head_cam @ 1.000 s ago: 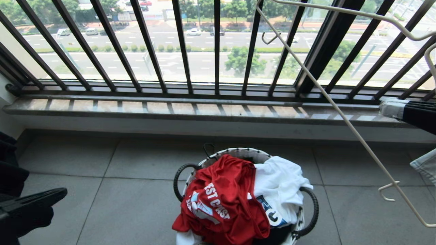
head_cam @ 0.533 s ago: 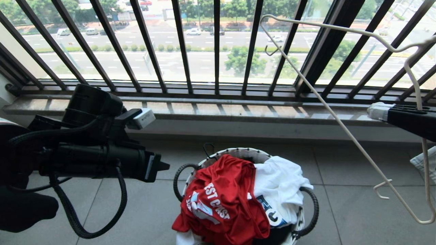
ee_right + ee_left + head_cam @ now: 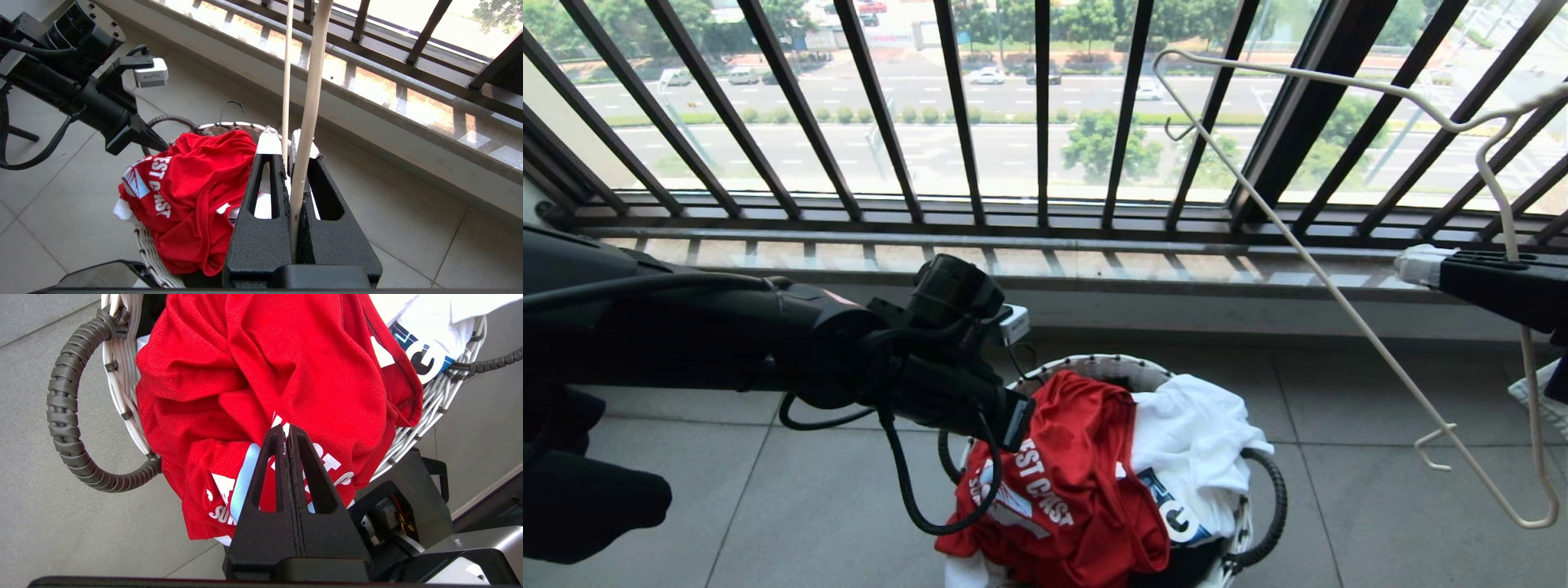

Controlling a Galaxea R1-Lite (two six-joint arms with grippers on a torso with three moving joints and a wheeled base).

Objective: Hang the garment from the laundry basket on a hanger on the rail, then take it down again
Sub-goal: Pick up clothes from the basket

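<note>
The laundry basket [image 3: 1262, 482], a round one with a white woven rim and black loop handles, is seen standing on the grey tiled floor [image 3: 768, 506] below the barred window railing [image 3: 1037, 114]. The garment [image 3: 1070, 490], a red T-shirt with white lettering, is heaped in the basket and draped over the rim on the side nearest the robot. A white printed T-shirt [image 3: 1192, 449] lies beside it in the same basket, on the robot's right.

The left arm is stretched across from the left, and the left hand [image 3: 284, 433] is held just above the red cloth, its fingers [image 3: 304, 473] pressed flat together with nothing between them. Whether the tips touch the fabric cannot be told; in the left wrist view they lie over the lettered part of the shirt, near the fold at its middle.

The right hand [image 3: 287, 163] is kept at the right edge of the head view, level with the window sill [image 3: 1013, 261]. It is clenched on the hanger [image 3: 1339, 294], a thin cream-white wire one, one wire of which is pinched between the fingers behind the padded tips [image 3: 267, 145]. The hanger is held up in the air, tilted, its long side slanting down across the railing towards the floor, well apart from the basket.
</note>
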